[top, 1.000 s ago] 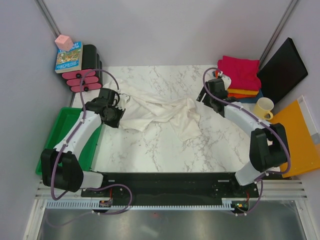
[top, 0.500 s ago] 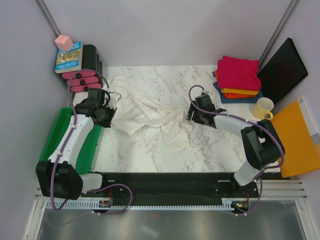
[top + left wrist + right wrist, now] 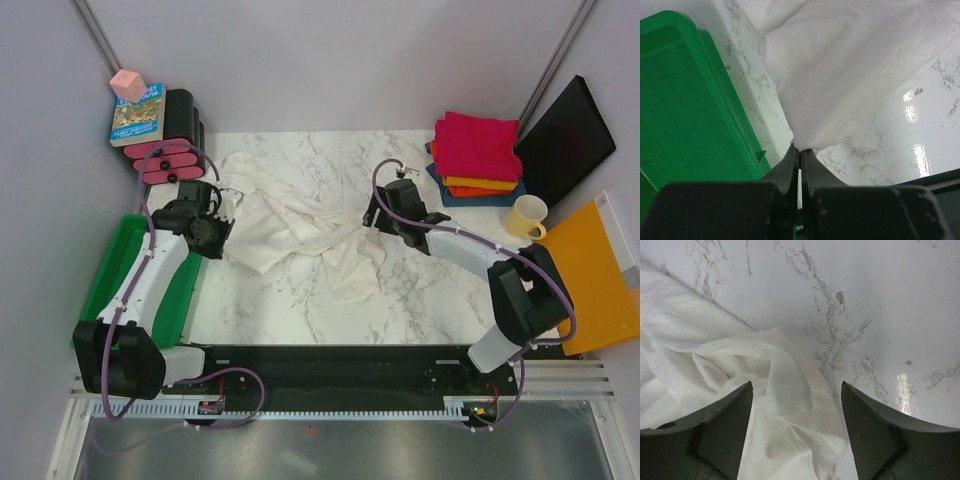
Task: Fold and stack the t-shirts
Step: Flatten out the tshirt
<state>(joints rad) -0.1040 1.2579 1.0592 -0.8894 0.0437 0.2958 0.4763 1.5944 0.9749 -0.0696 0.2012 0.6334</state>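
Currently left pincer (image 3: 800,153) clamps off-white shirt (image 3: 292,226); right pincer (image 3: 796,388) gapes wide above it.

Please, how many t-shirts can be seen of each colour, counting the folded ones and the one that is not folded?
off-white t-shirt, crumpled on the table: 1
magenta t-shirt, folded, top of the stack: 1
yellow t-shirt, folded: 1
orange t-shirt, folded: 1
dark blue t-shirt, folded, bottom of the stack: 1
Total: 5
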